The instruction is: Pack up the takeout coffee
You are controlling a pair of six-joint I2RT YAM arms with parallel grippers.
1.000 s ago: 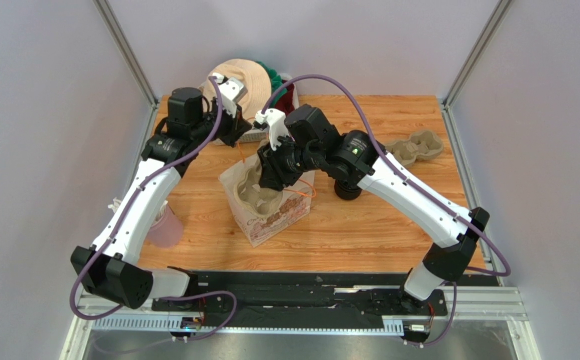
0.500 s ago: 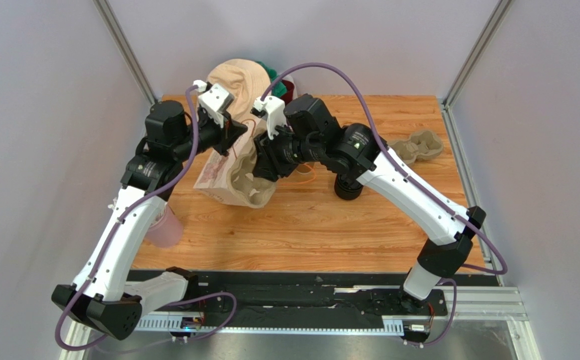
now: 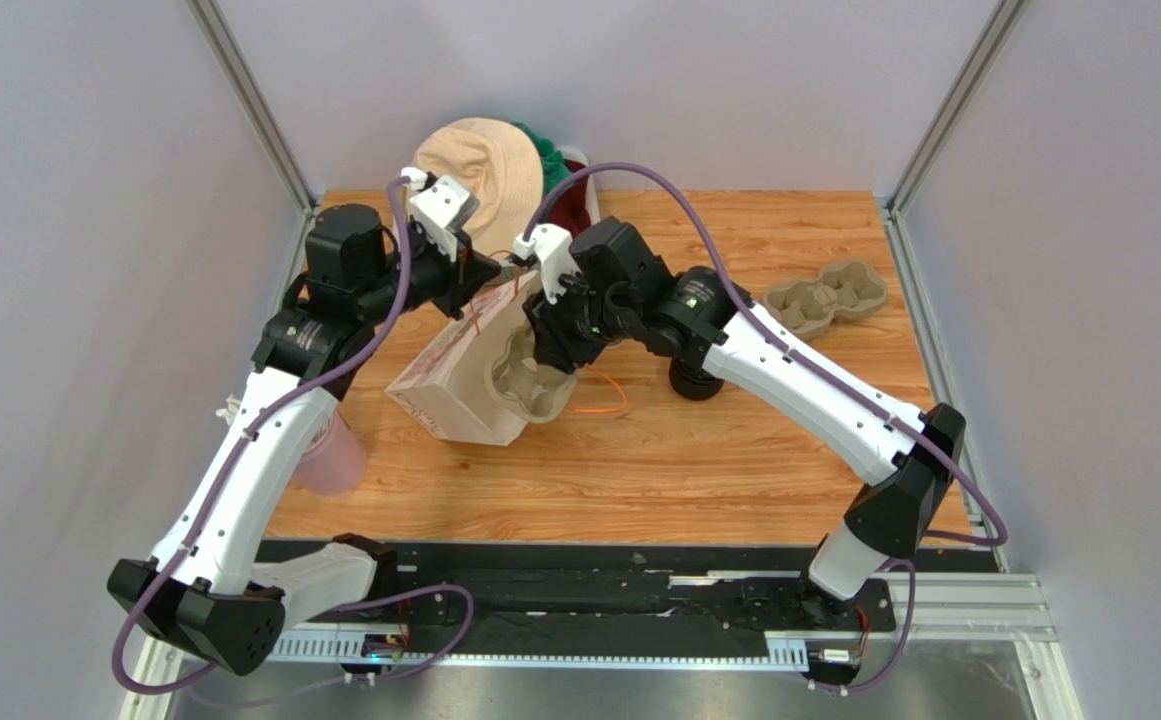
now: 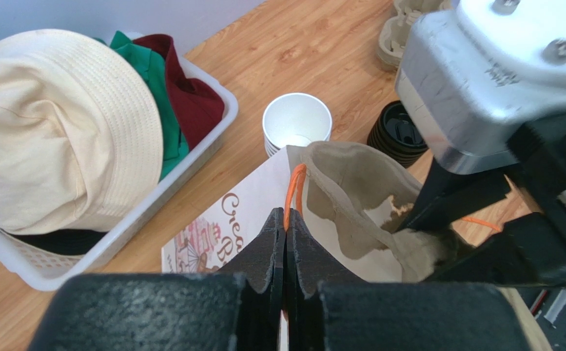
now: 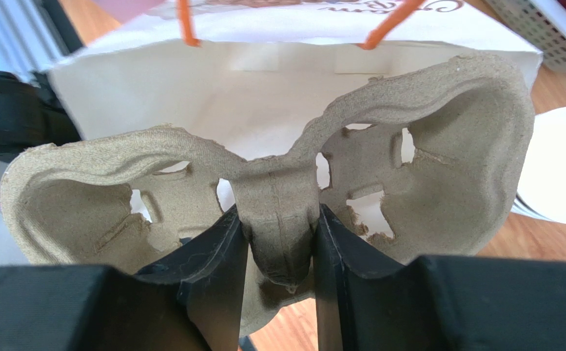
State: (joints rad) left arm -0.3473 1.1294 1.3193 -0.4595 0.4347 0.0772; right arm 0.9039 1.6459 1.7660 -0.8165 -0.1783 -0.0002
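The left claw [image 4: 286,227] is closed tight on the orange handle of the white paper bag [image 3: 444,375]. The bag stands tilted at about 9 o'clock from the middle of the surface [image 3: 721,450]. The right claw [image 5: 278,241] is partly open and grips the middle bridge of a pulp cup carrier [image 5: 447,146], which sits in the mouth of the bag. A stack of empty paper cups stands open on the surface behind the bag, at 12 o'clock from the left claw (only its white rim and inside are clear, the colour of its sides cannot be told). Just beside it, at 1 o'clock, is a stack of black lids [image 4: 398,135]. A white basket [image 4: 190,157] with a beige hat [image 4: 59,124] is at 11 o'clock.
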